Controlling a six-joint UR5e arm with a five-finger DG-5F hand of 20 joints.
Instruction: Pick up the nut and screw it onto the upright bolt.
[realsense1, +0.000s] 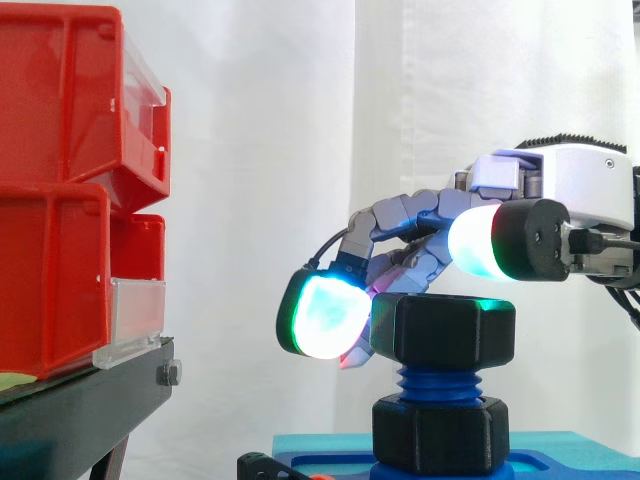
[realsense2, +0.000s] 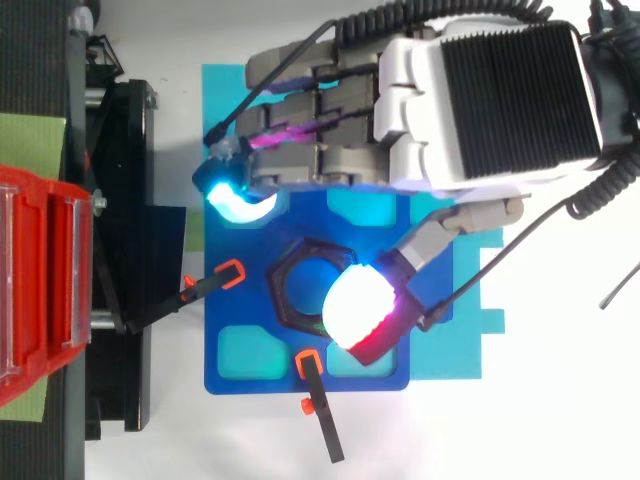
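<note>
Side view: black nut sits atop the upright blue bolt, threads bare below | hand close at its left and above; grip cannot be told | step: threading on | next: firm hold, level turns downward

White curtain behind; red bins stacked on black stand left

The hand has a white shell with a black ribbed plate on its back, grey-lilac jointed fingers, and thick black-backed fingertips that glow white and cyan with green or red edges.
</note>
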